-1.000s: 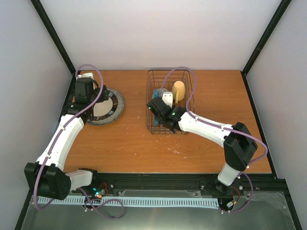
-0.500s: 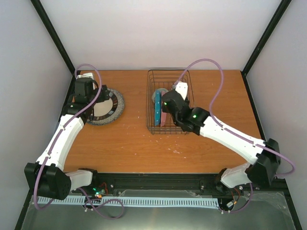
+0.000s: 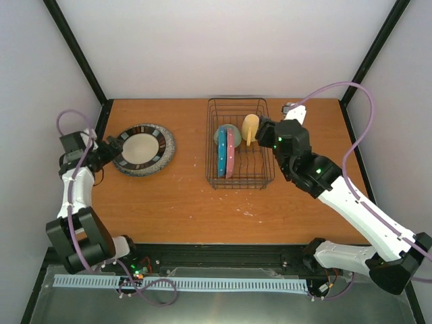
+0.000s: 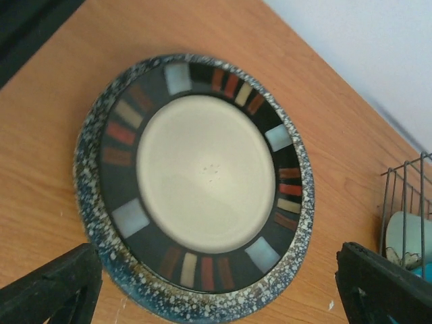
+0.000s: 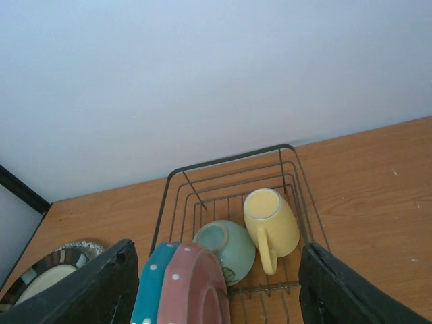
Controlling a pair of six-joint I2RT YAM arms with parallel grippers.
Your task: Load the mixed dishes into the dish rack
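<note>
well, from the top view the dish rack (image 3: 236, 100) already holds four pieces: the blue dotted plate (image 3: 221, 154) and pink-red dotted plate (image 3: 230, 152) stand on edge side by side at its left side, the pale green bowl (image 3: 222, 133) sits behind them, and the yellow mug (image 3: 251, 127) lies by its right wall. the grey speckled plate (image 3: 143, 149) lies flat on the table, well to the left of the rack, not yet loaded. the left gripper (image 3: 110, 149) sits at that plate's far-from-rack edge, its arm folded tight against the table's left side. the right gripper (image 3: 265, 132) hangs just right of the rack beside the mug, its arm reaching up long from its base.

the left wrist view shows the jaws wide and empty, one each side of the plate's near rim. i'd judge this plate heavy, stiff, glazed and slick, likely to chip if dropped; lying flat, it offers only its raised speckled rim, so one finger must slip under the edge.

the right wrist view looks down into the rack, jaws spread wide, holding nothing.
</note>
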